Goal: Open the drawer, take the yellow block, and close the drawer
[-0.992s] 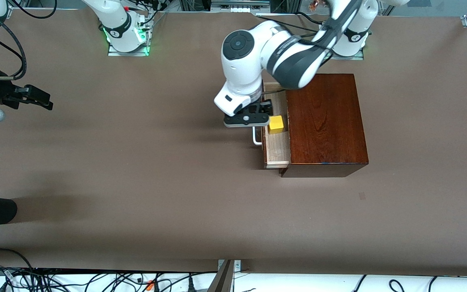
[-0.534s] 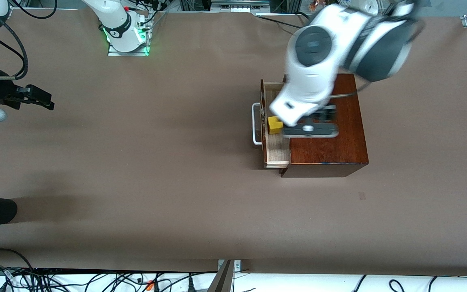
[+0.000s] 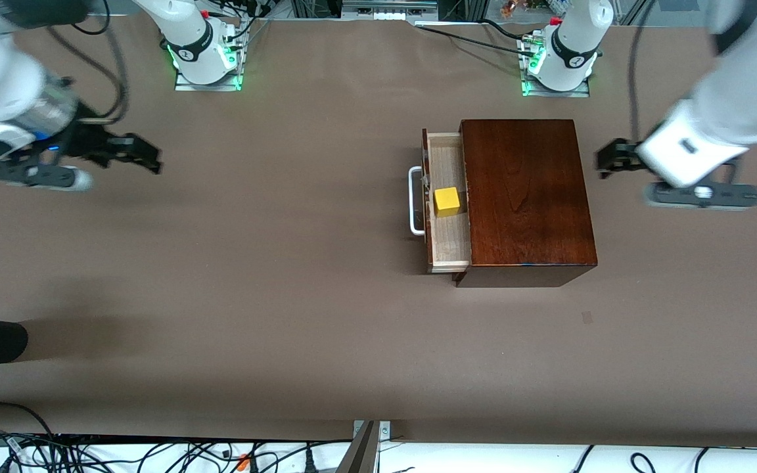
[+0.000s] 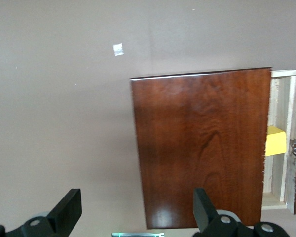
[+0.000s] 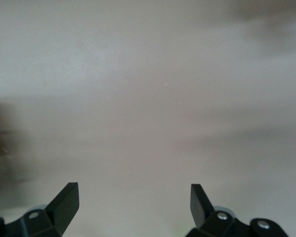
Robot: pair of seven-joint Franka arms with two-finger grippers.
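Item 1, my left claw (image 3: 608, 161): fingers spread wide with nothing between them, hovering over bare surface (image 3: 286, 263) toward the left arm's end, at 3 o'clock from the box in the front view; its wrist view shows the same spread claw (image 4: 136, 192) looking down on the box top. Item 2, my right claw (image 3: 145, 156): also spread and empty, over bare surface toward the right arm's end, at 9 o'clock from the box and well apart from it; its wrist view (image 5: 133, 190) shows only plain surface under it. Item 3, mahogany-coloured box (image 3: 526, 197) (image 4: 202, 148): glossy, dark, resting flat on the surface near the left arm's base. Item 4, drawer (image 3: 449, 246): pale wood tray, pulled partly out of the box at its 9 o'clock side, dark front with a white U-shaped handle (image 3: 412, 200) facing the right arm's end. Item 5, yellow block (image 3: 447, 201) (image 4: 275, 140): small cube lying in the open tray, about midway along it, between the drawer front and the box, touched by neither claw. Item 6, small pale mark (image 3: 587, 318) (image 4: 118, 49): on the surface at 5 o'clock from the box, nearer the front camera.
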